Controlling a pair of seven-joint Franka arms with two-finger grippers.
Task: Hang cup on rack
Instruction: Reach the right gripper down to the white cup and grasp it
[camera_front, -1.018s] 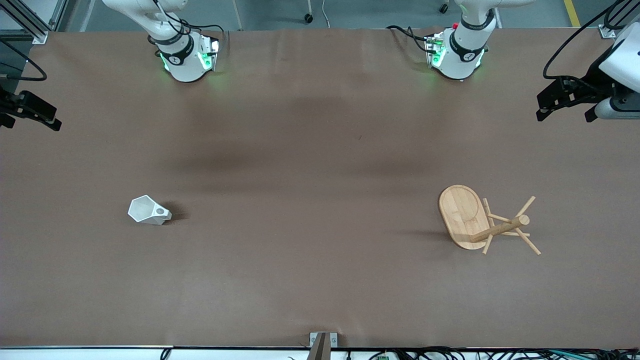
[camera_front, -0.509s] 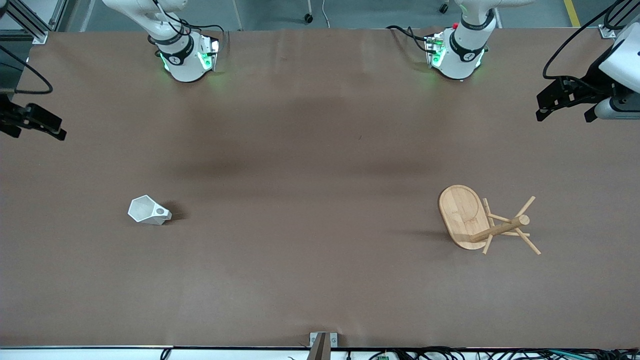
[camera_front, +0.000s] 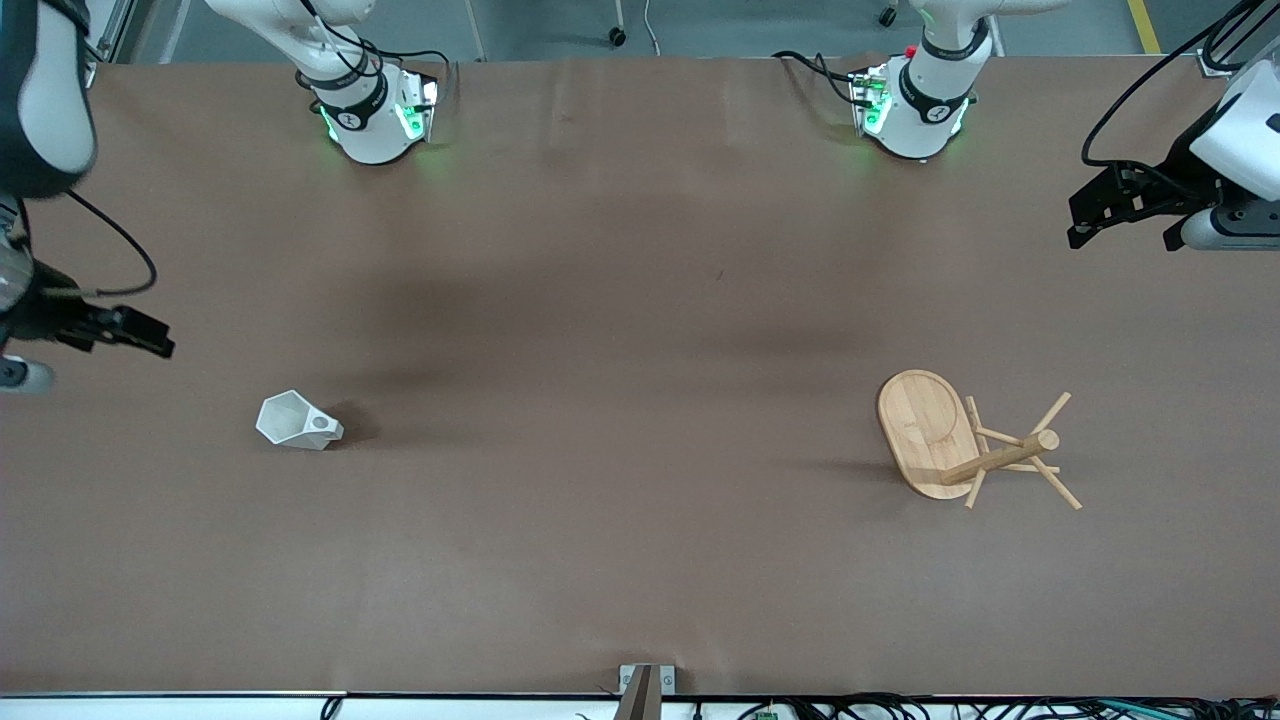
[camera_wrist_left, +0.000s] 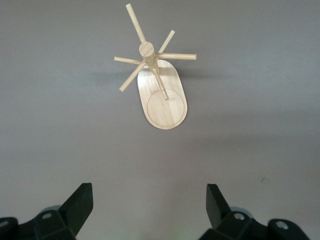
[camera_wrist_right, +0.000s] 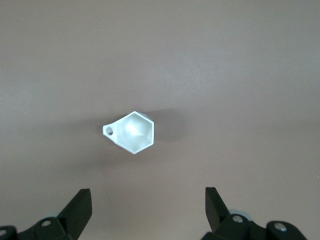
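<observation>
On the table (camera_front: 640, 560), front view: cup (camera_front: 297, 420) toward the right arm's end, rack (camera_front: 965, 440) toward the left's; left wrist: left gripper (camera_wrist_left: 150, 207) spread, empty, above rack (camera_wrist_left: 159, 82); right wrist: right gripper (camera_wrist_right: 148, 207) spread above cup (camera_wrist_right: 132, 131).

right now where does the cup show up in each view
Front view: cup on the table toward the right arm's end, standing alone.
Left wrist view: not in it; only the rack shows.
Right wrist view: cup near the middle, rim up.
Shared landmark: the brown table.
</observation>
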